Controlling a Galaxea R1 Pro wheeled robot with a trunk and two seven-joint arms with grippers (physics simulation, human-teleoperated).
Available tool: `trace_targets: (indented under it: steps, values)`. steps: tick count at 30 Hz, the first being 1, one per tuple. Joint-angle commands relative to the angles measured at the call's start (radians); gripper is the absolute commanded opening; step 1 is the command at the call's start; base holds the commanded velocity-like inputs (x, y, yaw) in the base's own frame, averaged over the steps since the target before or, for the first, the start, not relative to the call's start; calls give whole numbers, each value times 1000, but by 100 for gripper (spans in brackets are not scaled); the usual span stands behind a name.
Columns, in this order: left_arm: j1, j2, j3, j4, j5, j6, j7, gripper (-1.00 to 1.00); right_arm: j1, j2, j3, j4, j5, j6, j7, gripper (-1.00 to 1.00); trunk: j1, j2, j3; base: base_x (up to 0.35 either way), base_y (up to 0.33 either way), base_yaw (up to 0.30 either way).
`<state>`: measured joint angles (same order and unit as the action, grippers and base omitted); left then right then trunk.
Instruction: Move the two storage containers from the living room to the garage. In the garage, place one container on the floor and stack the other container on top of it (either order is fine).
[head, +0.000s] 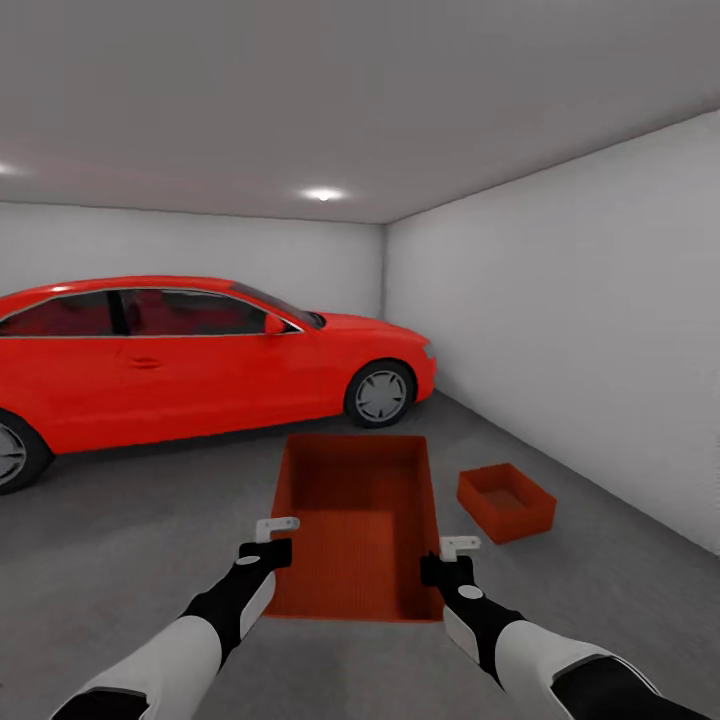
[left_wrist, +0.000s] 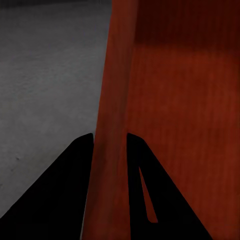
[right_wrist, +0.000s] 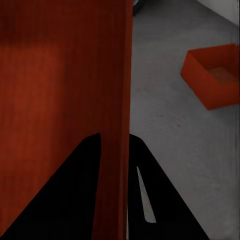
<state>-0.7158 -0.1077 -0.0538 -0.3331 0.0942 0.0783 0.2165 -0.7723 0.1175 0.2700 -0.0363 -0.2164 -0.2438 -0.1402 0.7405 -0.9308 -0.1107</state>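
Gripping the held storage container (head: 355, 520) by its two long walls, both arms reach forward from the lower edge of the head view. The left gripper (head: 272, 540) pinches the container's left wall near the near corner, and the right gripper (head: 452, 558) pinches the right wall near its near corner. In the left wrist view the left gripper (left_wrist: 110, 145) has its two dark fingers (left_wrist: 75, 165) set one on each side of the thin orange-red wall (left_wrist: 112, 100), clenched on it. In the right wrist view the right gripper (right_wrist: 115, 145) likewise clamps the wall (right_wrist: 124, 75) between its fingers (right_wrist: 85, 165), one inside the bin and one outside.

The held container sits at the 6 o'clock part of the head view, open top up, its ribbed flat bottom visible. Whether it is lifted clear of the garage floor (head: 150, 540) I cannot tell.

The second storage container (head: 505, 500) rests on the dark grey concrete at about 3 o'clock from the held one, just beside its far right corner but apart from it, turned at an angle. It also shows in the right wrist view (right_wrist: 212, 75), on the floor (right_wrist: 175, 130).

A red car (head: 200, 360) stands at 10 o'clock, side-on, its front wheel (head: 381, 395) just beyond the held bin. Plain grey-white walls (head: 560, 330) close the room at 12 and 3 o'clock.
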Motion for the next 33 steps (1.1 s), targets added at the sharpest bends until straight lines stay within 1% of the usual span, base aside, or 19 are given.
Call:
trace_targets:
  steps: [1,33]
  values:
    - [-1,6,28,-4,-5,8,56,-100,-1,-40,-18,1,-15,-6,-7,-100,1,-1,-1,313,192,-287]
    - [-1,8,28,-4,-6,8,55,-100,-1,-40,-18,1,-16,-6,-7,-100,1,-1,-1,310,203,-287]
